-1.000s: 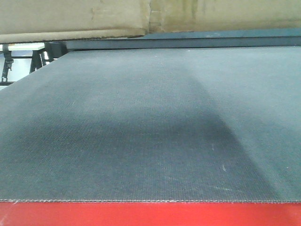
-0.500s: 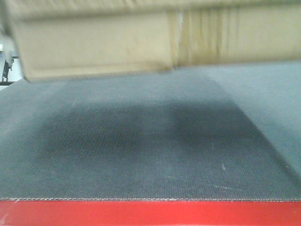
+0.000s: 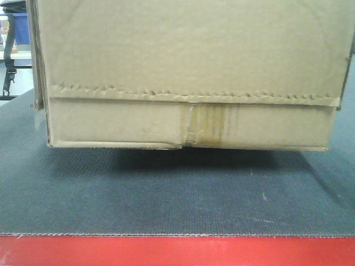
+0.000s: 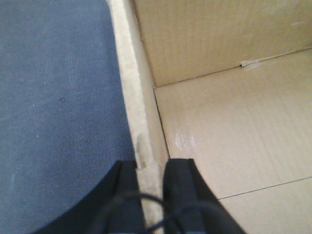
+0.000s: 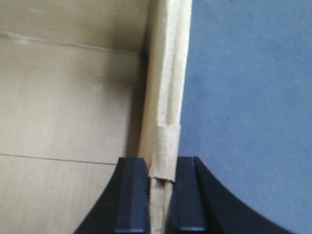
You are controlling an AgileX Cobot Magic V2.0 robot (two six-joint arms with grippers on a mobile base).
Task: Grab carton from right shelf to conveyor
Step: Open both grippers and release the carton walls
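The carton is a big brown box with a jagged flap edge and a tape stain at mid-front. It fills the upper half of the front view, low over the conveyor, with a dark shadow under it; I cannot tell whether it touches the belt. The belt's red frame edge runs along the bottom. My left gripper is shut on the carton's left wall, one finger inside and one outside. My right gripper is shut on the carton's right wall in the same way. The right shelf is out of view.
A blue bin and a black frame show at the far left behind the carton. Grey belt lies outside the carton's walls in the left wrist view and the right wrist view.
The carton has come down from the top edge of the front view and away from the camera. It now covers the upper half, low over the belt.
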